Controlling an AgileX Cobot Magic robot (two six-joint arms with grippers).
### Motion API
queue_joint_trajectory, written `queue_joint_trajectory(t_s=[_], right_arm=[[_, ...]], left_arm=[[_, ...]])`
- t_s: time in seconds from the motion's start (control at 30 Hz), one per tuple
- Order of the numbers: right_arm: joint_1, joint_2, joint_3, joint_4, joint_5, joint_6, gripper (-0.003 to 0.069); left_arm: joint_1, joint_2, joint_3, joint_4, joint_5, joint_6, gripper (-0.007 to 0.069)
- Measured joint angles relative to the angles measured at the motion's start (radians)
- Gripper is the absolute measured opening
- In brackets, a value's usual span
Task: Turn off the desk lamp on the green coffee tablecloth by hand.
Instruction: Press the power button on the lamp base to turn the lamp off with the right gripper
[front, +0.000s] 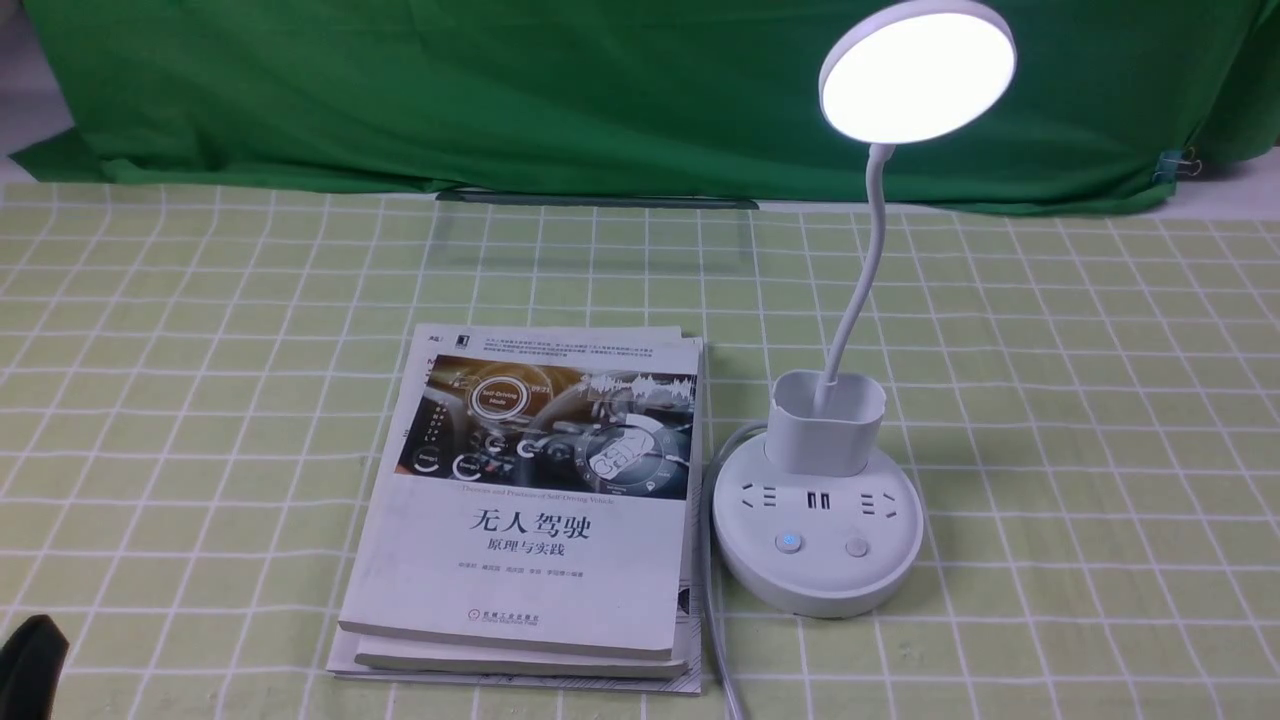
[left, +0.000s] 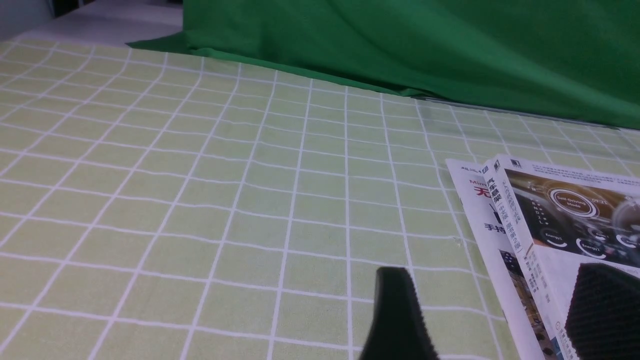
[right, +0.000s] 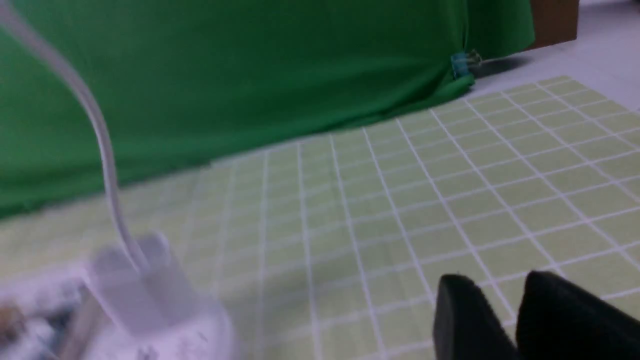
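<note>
The white desk lamp (front: 818, 530) stands on the checked green tablecloth (front: 1100, 400), right of centre, and its disc head (front: 917, 72) glows. Its round base has two buttons; the left one (front: 789, 542) shows a blue light. In the right wrist view the lamp (right: 135, 280) is blurred. My right gripper (right: 497, 277) hangs low over the cloth, apart from the lamp's base, jaws partly open and empty. It is out of the front view. My left gripper (left: 496, 272) is wide open and empty to the left of the books; one finger (front: 30, 665) shows at the front left.
A stack of books (front: 540, 500) lies just left of the lamp and also shows in the left wrist view (left: 550, 225). The lamp's grey cable (front: 715, 640) runs forward between books and base. A dark green backdrop (front: 500, 90) hangs behind, clipped (front: 1175, 165) at the right.
</note>
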Motion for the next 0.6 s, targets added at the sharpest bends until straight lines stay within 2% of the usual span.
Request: queue_joint_trajectory(t_s=[0.03,0.07,0.1,0.17,0.33,0.47,0.6], right_arm=[[0.000,0.000,0.000,0.010,-0.026,0.077,0.0240],[0.000,0.000,0.000,0.011,-0.033,0.092,0.0240],[0.000,0.000,0.000,0.021,-0.058,0.202,0.0240],[0.000,0.000,0.000,0.026,-0.080,0.259,0.0240],[0.000,0.000,0.000,0.030,-0.110,0.266,0.0233],[0.000,0.003,-0.007,0.031,-0.080,0.261,0.0185],[0.032,0.090,-0.140,0.031,0.059,0.121,0.0111]], left_arm=[[0.000,0.000,0.000,0.000,0.000,0.000,0.0410],[0.000,0.000,0.000,0.000,0.000,0.000,0.0410],[0.000,0.000,0.000,0.000,0.000,0.000,0.0410],[0.000,0.000,0.000,0.000,0.000,0.000,0.0410],[0.001,0.000,0.000,0.000,0.000,0.000,0.0410],[0.001,0.000,0.000,0.000,0.000,0.000,0.0410],[0.001,0.000,0.000,0.000,0.000,0.000,0.0410]])
